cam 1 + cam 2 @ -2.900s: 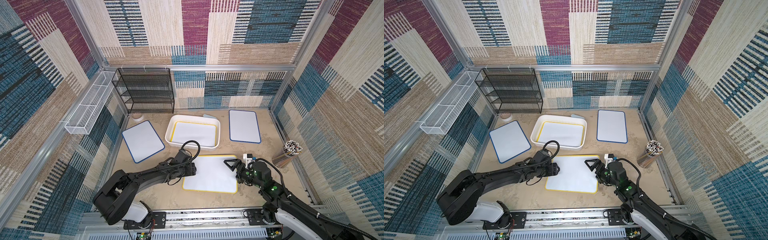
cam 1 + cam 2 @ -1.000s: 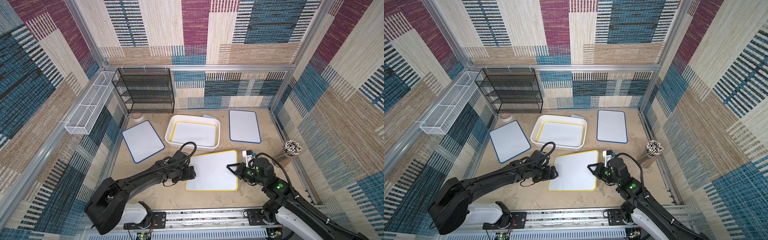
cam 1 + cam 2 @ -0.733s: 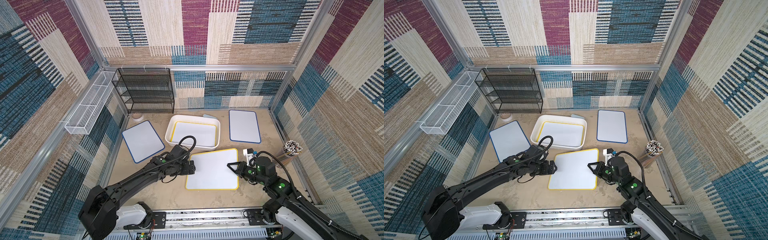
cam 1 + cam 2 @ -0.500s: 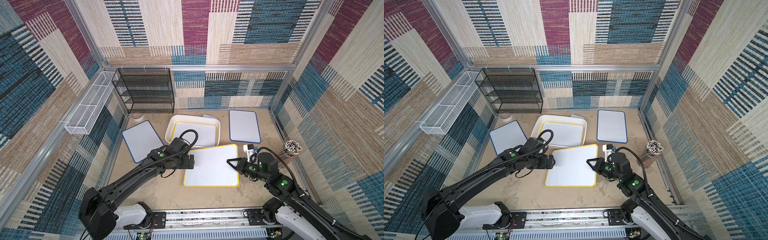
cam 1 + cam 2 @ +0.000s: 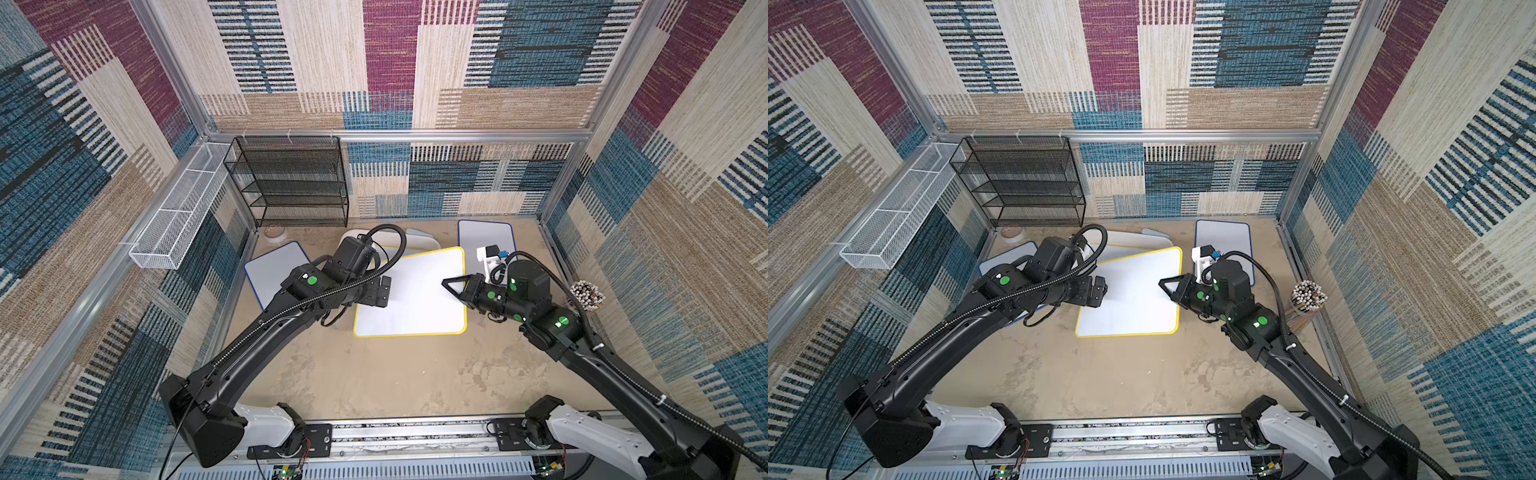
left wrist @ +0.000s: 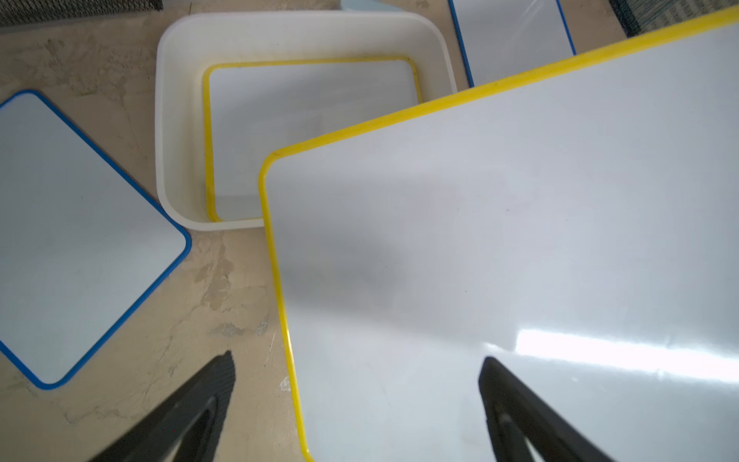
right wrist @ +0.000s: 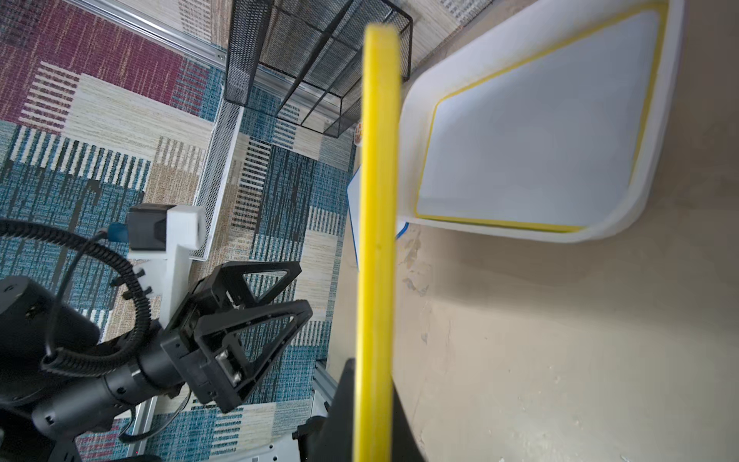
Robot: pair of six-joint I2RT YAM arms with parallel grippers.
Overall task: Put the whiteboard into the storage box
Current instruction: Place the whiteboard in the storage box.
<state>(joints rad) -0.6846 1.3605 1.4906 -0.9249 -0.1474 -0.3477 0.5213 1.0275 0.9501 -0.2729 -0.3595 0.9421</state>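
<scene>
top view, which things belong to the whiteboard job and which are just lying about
Job: yellow-framed whiteboard, storage box, right gripper, left gripper.
Lying about: black mesh rack, white wire basket, cup of sticks, blue-framed whiteboards.

Bright even light; glare streaks the whiteboard [image 6: 500,260], whose near edge seems blurred.
</scene>
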